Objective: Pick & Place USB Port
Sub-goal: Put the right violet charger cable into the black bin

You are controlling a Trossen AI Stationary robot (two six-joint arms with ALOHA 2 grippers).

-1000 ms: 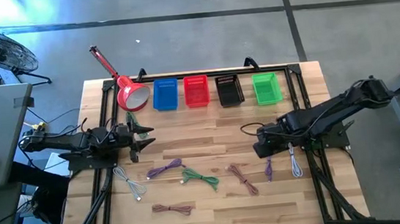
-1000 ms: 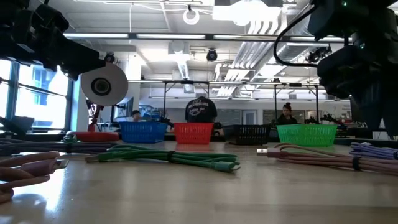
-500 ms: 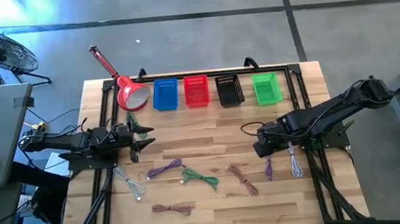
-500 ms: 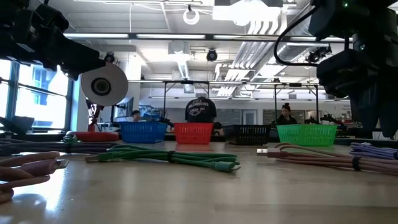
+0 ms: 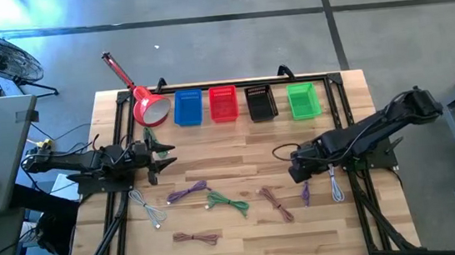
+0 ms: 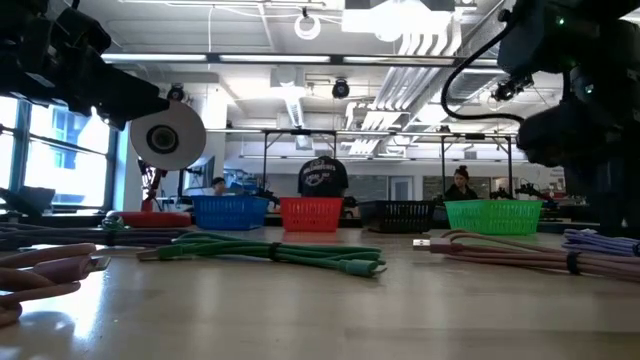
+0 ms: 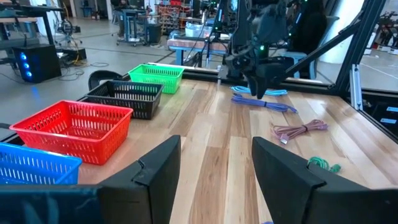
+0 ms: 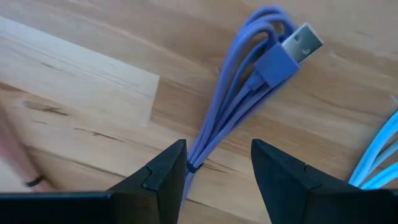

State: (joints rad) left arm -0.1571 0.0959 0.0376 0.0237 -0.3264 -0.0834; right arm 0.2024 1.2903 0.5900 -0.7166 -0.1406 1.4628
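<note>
A bundled purple USB cable (image 5: 305,191) lies flat on the wooden table at the right. In the right wrist view the purple USB cable (image 8: 245,99) shows its silver plug (image 8: 303,40). My right gripper (image 5: 299,171) hangs over it, pointing steeply down and open. In its own view my right gripper (image 8: 217,155) has a finger on either side of the cable's tied end, with no touch visible. My left gripper (image 5: 167,157) waits open and level at the table's left, with nothing in my left gripper (image 7: 216,155).
Blue (image 5: 188,108), red (image 5: 223,104), black (image 5: 261,102) and green (image 5: 303,100) baskets line the far edge beside a red lamp (image 5: 146,104). A pale blue cable (image 5: 336,187) lies just right of the purple one. Pink (image 5: 277,203), green (image 5: 228,201) and other cables lie mid-table.
My right arm has leaned a little further over, and its gripper has tipped and sunk slightly toward the purple cable, staying open. The cables have not moved.
</note>
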